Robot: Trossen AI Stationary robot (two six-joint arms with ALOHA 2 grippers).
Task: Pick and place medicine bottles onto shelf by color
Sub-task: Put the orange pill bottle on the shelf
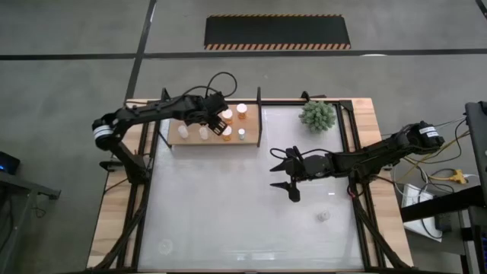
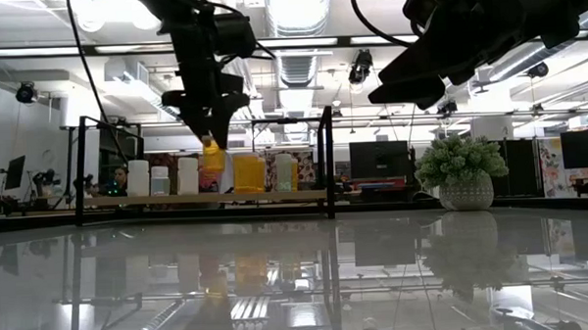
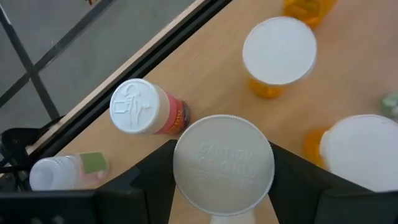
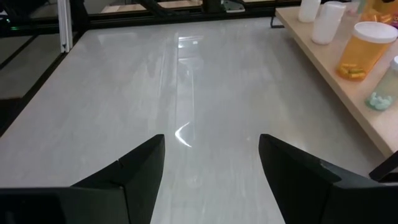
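Observation:
The shelf is a light-brown board at the table's far left. Several bottles stand on it: orange ones, white ones and a reddish one. My left gripper is over the shelf, part open around an orange bottle with a white cap. My right gripper is open and empty above the middle of the table. One small bottle stands alone on the table toward its near right. My left gripper is around the orange bottle at its top, one finger on each side of the white cap. The fingers come from above, pointing down. The bottle stands upright below them, its base on the shelf board.
A spiky green plant in a pot stands at the far right of the table. Black frame bars edge the shelf. In the left wrist view, an orange bottle and another stand close beside the one between the fingers.

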